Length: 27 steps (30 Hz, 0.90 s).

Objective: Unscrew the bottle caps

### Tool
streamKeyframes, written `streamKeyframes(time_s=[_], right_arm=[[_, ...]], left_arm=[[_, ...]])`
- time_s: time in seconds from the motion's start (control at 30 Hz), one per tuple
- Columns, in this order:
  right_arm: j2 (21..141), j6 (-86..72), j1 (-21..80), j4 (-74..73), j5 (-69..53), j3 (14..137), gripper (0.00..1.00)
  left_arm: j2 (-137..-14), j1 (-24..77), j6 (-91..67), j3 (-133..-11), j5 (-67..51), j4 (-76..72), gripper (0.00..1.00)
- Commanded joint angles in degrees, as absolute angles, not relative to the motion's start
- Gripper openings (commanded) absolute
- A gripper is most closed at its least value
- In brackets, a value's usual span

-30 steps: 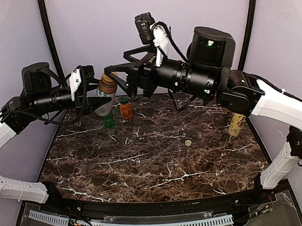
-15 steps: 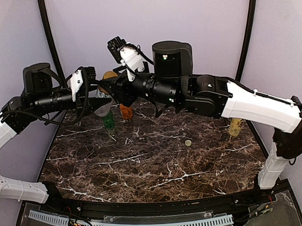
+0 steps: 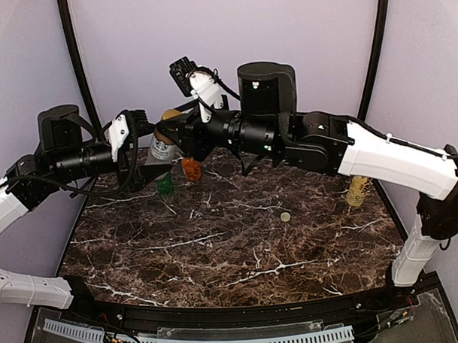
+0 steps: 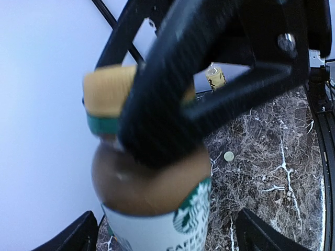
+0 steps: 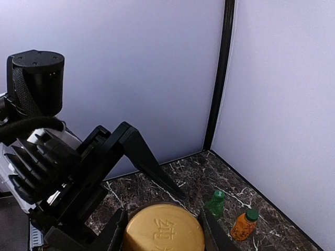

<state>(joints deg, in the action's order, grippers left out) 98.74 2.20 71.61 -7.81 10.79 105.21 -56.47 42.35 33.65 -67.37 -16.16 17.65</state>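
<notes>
One coffee bottle [image 3: 161,146]: centre of the action, up at the back left between the two hands, roughly upright. It has brown drink inside and a white-and-green label. Whether its base meets the dark marble surface [image 3: 239,254], I can't tell from these angles.
Gold cap [image 5: 163,227]: on the coffee bottle's neck above a green band, raised lettering on top facing the right wrist camera.
Right hand [image 5: 163,234]: reaching in from the right, one finger against each side of the gold cap, and it's pinching that cap. From the left wrist camera, one black finger crosses the cap and neck.
Left hand [image 4: 168,234]: spread wide, a fingertip showing low at each side of its own view. Both are clear of the coffee bottle's body, which sits in the gap between them.
Orange bottle [image 3: 190,169]: short and squat, green cap on, standing just right of the coffee bottle, under the right arm [image 3: 379,155].
Green bottle [image 3: 165,186]: standing behind the coffee bottle, near the orange bottle but apart from it.
Pale yellow bottle [image 3: 357,191]: alone at the far right edge of the surface, well apart from the other three, upper part hidden behind the right arm in the top view.
Loose cap [image 3: 285,216]: small pale disc lying flat on the surface, out in the open between the back-left group and the pale yellow bottle.
</notes>
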Motion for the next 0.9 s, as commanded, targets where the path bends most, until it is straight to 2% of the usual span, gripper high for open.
streamKeyframes(time_s=[0.0,0.3,0.47,0.57,0.67,0.73,0.87], right_arm=[[94.51,-2.51,69.92,-4.52,1.43,102.76,0.0],[92.81,-5.57,69.46,-2.42,-1.61,100.02,0.0],[92.05,-6.31,69.26,-1.41,-1.78,98.85,0.0],[91.93,-7.37,68.73,-1.79,-1.6,98.37,0.0],[91.64,-8.35,68.56,-3.25,-0.22,98.35,0.5],[91.2,-9.49,68.58,-4.53,2.5,98.31,0.72],[89.2,-14.88,68.43,-5.71,4.28,97.0,0.77]], left_arm=[[-53.59,42.62,31.54,-61.68,-11.76,15.25,0.94],[-55.09,42.6,32.28,-62.78,-11.38,14.14,0.82],[-55.24,42.6,32.64,-62.93,-12.16,14.13,0.63],[-55.06,42.63,33.13,-62.9,-12.91,14.0,0.45],[-54.59,42.56,34.85,-62.73,-10.67,13.29,0.37],[-54.23,42.62,38.48,-62.05,-7.56,12.3,0.34],[-52.95,42.58,53.72,-57.86,2.27,4.93,0.28]])
